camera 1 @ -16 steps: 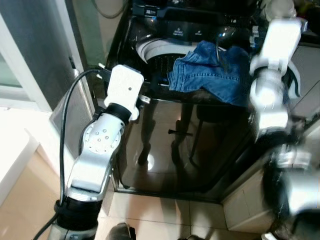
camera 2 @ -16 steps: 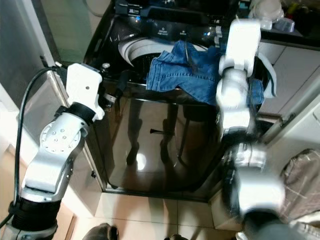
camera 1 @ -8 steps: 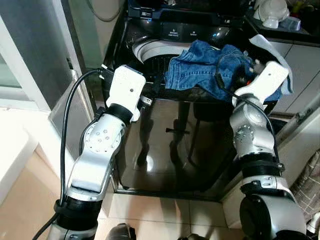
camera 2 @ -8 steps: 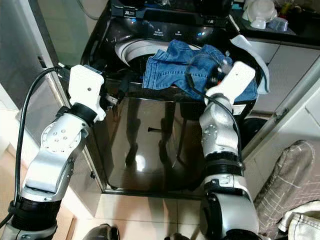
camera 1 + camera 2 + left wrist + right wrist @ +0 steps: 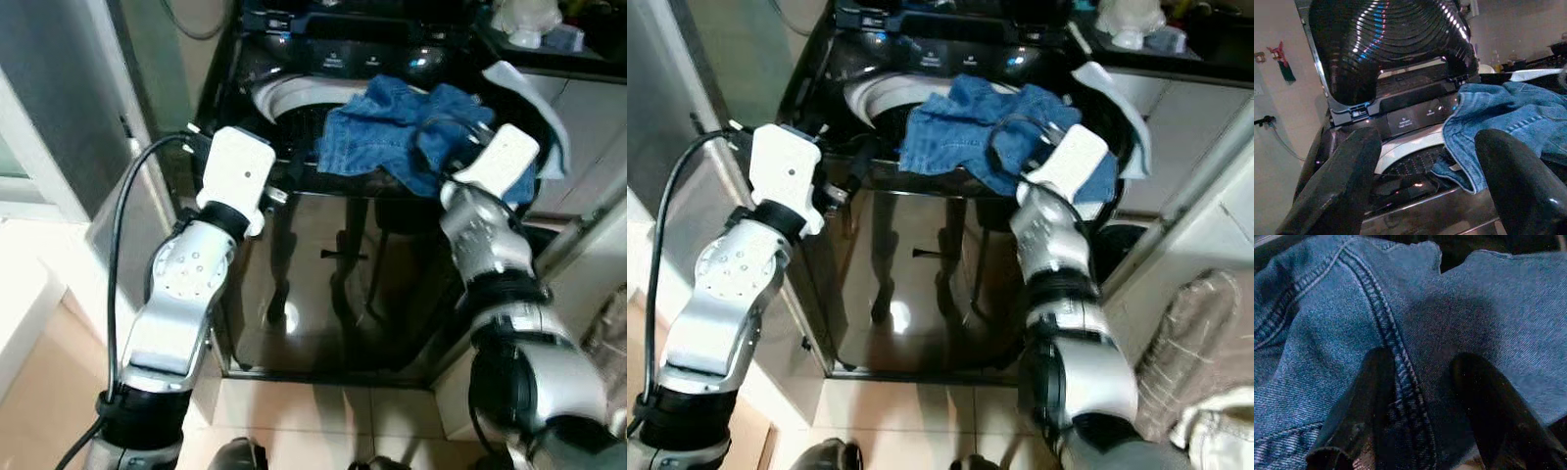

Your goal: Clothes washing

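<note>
Forward, right gripper (image 5: pixel 1418 396) on jeans (image 5: pixel 411 132)

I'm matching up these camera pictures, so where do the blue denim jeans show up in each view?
Left eye view: blue denim jeans draped over the washer's rim, upper centre-right.
Right eye view: same spot, upper centre.
Left wrist view: at right, behind one finger.
Right wrist view: denim across the frame, fingers pressed into it.
Shared landmark: the black top-loading washing machine.

Jeans (image 5: pixel 411 137) cover right of drum opening (image 5: pixel 294 103); left open.
</note>
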`<state>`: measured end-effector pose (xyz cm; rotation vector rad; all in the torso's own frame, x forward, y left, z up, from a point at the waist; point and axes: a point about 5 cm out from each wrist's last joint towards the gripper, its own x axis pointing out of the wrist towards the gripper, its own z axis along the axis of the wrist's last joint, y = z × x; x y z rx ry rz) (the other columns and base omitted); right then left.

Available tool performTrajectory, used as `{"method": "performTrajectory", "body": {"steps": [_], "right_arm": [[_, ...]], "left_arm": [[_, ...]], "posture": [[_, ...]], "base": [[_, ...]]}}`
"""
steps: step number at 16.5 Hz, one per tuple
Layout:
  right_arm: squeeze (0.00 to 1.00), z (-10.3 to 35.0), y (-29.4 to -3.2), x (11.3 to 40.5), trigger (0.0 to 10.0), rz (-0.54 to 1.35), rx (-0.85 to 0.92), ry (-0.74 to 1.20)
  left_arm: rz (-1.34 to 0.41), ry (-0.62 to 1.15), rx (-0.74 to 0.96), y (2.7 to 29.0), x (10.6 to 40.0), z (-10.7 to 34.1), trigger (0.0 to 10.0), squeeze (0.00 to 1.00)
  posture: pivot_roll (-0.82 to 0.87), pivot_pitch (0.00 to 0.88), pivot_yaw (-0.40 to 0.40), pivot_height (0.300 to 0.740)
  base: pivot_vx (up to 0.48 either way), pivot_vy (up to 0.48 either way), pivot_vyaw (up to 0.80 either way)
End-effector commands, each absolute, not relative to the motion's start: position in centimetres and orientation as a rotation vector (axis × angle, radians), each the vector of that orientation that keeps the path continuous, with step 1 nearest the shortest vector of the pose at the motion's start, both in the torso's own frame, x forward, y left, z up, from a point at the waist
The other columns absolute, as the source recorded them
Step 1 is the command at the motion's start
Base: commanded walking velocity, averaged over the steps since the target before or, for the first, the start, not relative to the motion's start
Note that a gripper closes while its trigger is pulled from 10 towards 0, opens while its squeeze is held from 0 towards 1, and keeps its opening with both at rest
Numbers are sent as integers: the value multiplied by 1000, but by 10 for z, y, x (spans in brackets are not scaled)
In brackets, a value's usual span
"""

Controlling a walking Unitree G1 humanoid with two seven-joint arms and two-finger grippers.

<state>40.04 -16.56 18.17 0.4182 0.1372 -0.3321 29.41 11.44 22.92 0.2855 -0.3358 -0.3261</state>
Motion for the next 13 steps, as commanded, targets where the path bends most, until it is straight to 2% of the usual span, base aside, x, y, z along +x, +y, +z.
{"method": "performTrajectory", "body": {"steps": [1,9,13], "right_arm": [[0,186,-162,405,10000,-304,411,135],[0,230,-133,424,10000,-152,301,33],[0,262,-133,427,10000,-114,183,-103]], "left_arm": [[-328,-343,292,114,292,232,10000,0],[-316,-336,303,116,292,231,10000,0],[-317,-334,309,116,293,232,10000,0]], "posture": [[113,35,-34,740],[140,39,-39,740],[136,38,-45,740]], "base": [[0,0,0],[0,0,0],[0,0,0]]}}
